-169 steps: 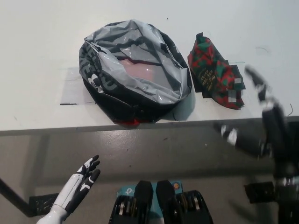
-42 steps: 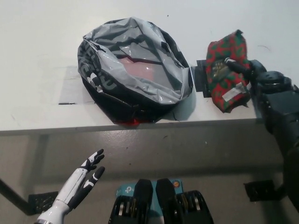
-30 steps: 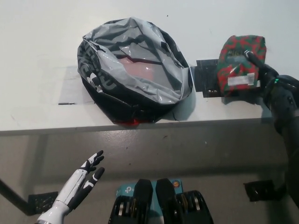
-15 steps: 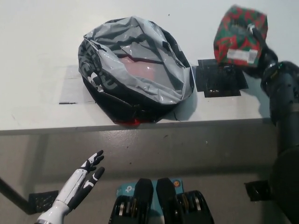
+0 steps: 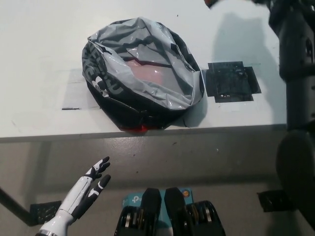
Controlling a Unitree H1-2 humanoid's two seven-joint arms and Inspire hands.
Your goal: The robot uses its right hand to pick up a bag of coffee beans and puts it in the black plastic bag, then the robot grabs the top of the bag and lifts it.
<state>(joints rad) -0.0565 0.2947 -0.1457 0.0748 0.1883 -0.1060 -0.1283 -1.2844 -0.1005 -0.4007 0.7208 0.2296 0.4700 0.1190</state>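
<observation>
The black plastic bag (image 5: 114, 88) lies on the white table (image 5: 39, 44), its wide mouth open upward and its grey lining showing. Only a red corner of the bag of coffee beans (image 5: 210, 3) shows at the top edge, up in the air, with its shadow on the table below. My black right arm (image 5: 295, 49) reaches up along the right side. Its hand is almost wholly cut off by the top edge, still on the coffee bag. My white left hand (image 5: 87, 191) rests open at the lower left, below the table's front edge.
A black taped square (image 5: 230, 81) marks the table right of the plastic bag, where the coffee bag lay. Something pale pink (image 5: 147, 74) shows inside the plastic bag. The table's front edge runs across the middle, with grey floor below.
My right hand has closed on the coffee bag, lifted it off the black square and carried it up and away, nearly out of the picture. The left hand has barely moved.
</observation>
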